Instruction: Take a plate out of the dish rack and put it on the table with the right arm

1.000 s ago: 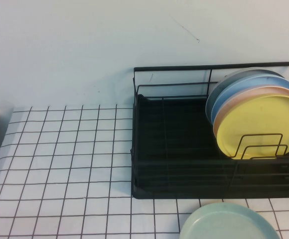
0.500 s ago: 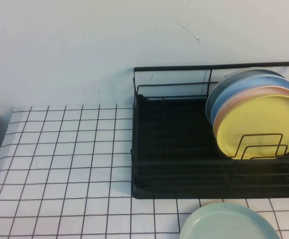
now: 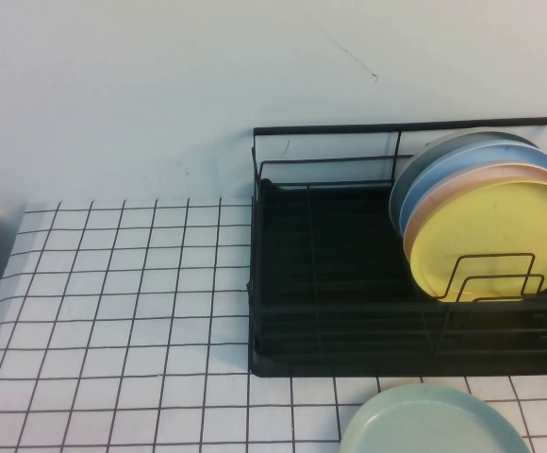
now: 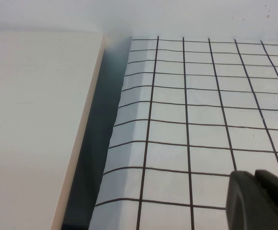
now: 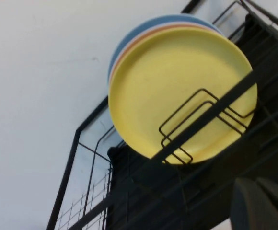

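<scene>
The yellow plate stands upright at the front of a stack in the black wire dish rack, at the rack's right end. Behind it are a peach plate and blue plates. In the right wrist view the yellow plate faces the camera behind the rack's wires. My right gripper is shut and empty, in front of the rack, apart from the plate. My left gripper is shut and empty over the gridded table. Neither gripper shows in the high view.
A pale green plate lies flat on the gridded table in front of the rack's right part. A cream board lies off the table's left edge. A pale wall stands behind the rack.
</scene>
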You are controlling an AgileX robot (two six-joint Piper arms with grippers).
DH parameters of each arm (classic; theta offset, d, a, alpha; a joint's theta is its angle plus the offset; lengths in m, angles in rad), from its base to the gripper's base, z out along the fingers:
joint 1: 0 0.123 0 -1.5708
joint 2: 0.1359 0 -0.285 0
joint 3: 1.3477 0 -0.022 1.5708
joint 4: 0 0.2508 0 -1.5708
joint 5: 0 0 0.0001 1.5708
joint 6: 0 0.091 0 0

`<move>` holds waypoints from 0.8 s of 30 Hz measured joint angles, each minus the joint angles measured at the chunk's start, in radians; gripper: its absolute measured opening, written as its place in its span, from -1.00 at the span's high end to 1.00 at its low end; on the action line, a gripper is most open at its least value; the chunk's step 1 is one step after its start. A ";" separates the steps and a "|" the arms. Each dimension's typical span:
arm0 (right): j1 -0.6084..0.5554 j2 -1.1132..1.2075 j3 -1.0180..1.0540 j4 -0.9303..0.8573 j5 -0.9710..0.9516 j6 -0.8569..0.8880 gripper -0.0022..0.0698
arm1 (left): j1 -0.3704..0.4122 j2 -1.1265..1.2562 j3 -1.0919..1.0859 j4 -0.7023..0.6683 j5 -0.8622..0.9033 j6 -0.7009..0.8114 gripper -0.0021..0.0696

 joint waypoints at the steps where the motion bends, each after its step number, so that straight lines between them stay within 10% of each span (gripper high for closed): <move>1: 0.000 0.000 0.000 0.015 -0.016 -0.011 0.95 | 0.000 0.000 0.000 0.000 0.000 0.000 0.95; 13: 0.000 0.000 -0.014 0.067 0.244 -0.280 0.95 | 0.000 0.000 0.000 0.000 0.000 0.000 0.95; 24: 0.005 0.491 -0.655 -0.053 0.606 -0.731 0.67 | 0.000 0.000 0.000 0.000 0.000 0.000 0.95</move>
